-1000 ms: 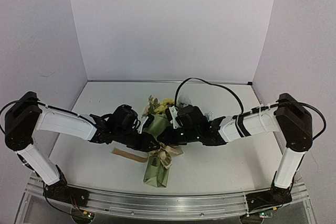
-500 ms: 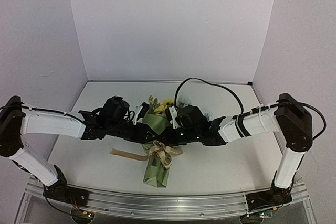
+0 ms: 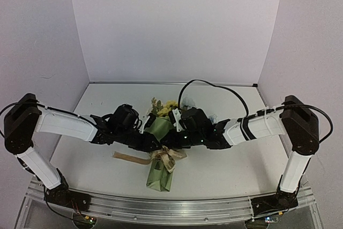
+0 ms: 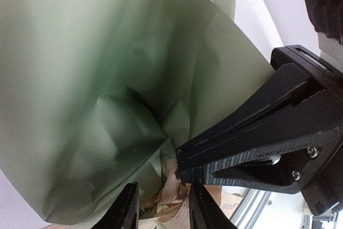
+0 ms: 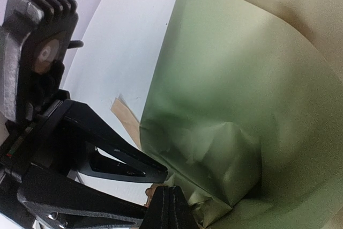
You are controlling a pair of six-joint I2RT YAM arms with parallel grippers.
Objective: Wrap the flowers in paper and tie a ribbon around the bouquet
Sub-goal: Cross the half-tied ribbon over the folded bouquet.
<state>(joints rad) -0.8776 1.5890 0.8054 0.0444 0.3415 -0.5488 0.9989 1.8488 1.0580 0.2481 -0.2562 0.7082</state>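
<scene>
The bouquet (image 3: pixel 159 178) lies at the centre of the counter (image 3: pixel 230 170), with the flowers (image 3: pixel 167 105) toward the top of the frame. The ribbon (image 3: pixel 170 156) is bowed around its waist, one end trailing left. Both sets of jaws crowd over the bow. The left jaws stand part-open with ribbon loops between them; whether they grip, I cannot tell. The right jaws are closed tight by a crease in the paper (image 5: pixel 230 105), with nothing thick between them.

Risks: a sideways tug could loosen the bow or drag the whole bouquet. Squeezing here could crush the paper. The two sets of jaws, nearly touching, could collide.
</scene>
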